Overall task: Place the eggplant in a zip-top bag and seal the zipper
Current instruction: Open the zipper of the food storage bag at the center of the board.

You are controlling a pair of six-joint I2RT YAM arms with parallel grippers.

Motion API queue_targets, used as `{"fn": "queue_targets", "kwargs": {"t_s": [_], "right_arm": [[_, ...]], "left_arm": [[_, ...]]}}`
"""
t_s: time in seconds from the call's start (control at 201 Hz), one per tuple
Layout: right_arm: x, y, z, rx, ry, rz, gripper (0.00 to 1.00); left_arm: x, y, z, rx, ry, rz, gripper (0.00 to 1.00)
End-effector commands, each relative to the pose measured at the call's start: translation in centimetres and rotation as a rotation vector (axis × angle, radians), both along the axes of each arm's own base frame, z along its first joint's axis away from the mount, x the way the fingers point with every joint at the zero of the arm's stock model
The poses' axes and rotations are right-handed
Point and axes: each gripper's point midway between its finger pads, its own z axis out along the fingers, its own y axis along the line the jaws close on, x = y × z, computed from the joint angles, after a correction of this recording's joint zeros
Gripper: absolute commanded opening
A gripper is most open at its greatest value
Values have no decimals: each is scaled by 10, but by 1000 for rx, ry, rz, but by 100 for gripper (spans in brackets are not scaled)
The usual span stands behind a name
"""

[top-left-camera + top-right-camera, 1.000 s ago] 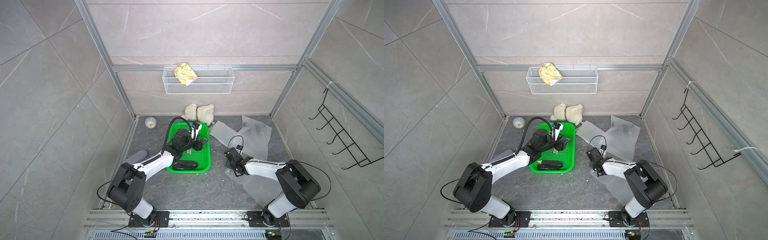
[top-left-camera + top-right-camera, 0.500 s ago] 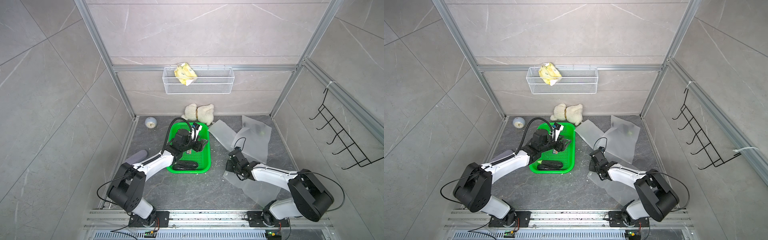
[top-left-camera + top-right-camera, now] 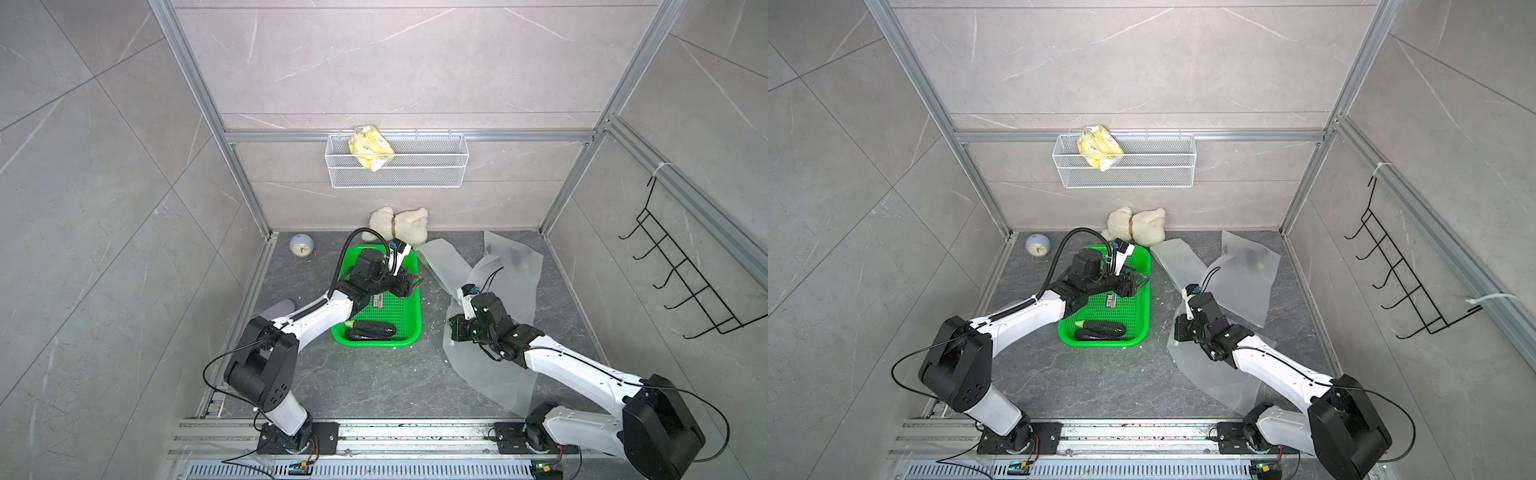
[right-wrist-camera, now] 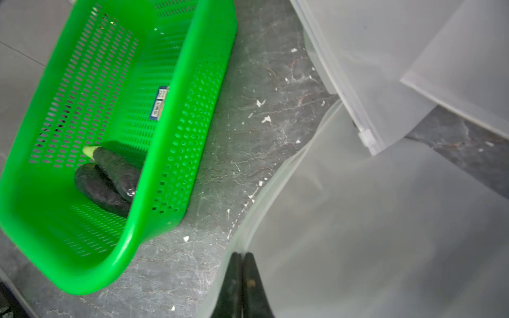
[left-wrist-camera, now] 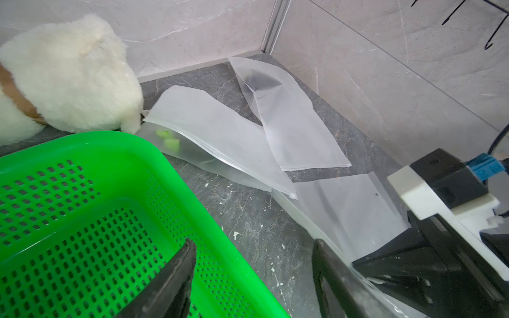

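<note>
- Right wrist view: the right claw is shut tight on the edge of the zip-top bag.
- The left claw is open and empty above the right edge of the green basket.
- The eggplant lies by the basket's near edge, touching a second eggplant, so both might get grabbed.

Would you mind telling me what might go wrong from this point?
1. The right tool grips the zip-top bag only at its edge; it may slip or hold the mouth shut.
2. Two eggplants lie touching in the green basket; the open left tool might disturb both.
3. Other bags overlap it and may drag along.
</note>
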Motion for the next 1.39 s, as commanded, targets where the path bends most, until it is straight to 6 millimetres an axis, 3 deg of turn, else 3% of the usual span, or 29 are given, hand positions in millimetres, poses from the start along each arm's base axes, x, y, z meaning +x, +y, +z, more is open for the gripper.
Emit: {"fn": "queue_targets", "kwargs": {"t_s": [0.0,0.189,0.378,0.627,0.802,0.986,1.384], "right_arm": [[0,12,26,-1,-68,104,0],[-3,10,43,-16,-106,130,0],[-20,10,79,9,-172,204,0],[-37,2,110,0,-233,251,0],[-27,-11,107,-99,-240,206,0],[-18,-4,99,-92,-230,200,0],[-12,-4,96,-112,-228,190,0]], "left_arm": [[-11,-19,14,-62,64,-80,69],[-17,-30,11,-88,131,-106,69],[-22,-38,25,-114,110,-132,69],[-21,-37,46,-155,70,-127,69],[-26,-40,62,-198,67,-158,70],[-38,-50,65,-241,151,-246,74],[-39,-68,42,-326,340,-277,72]]}}
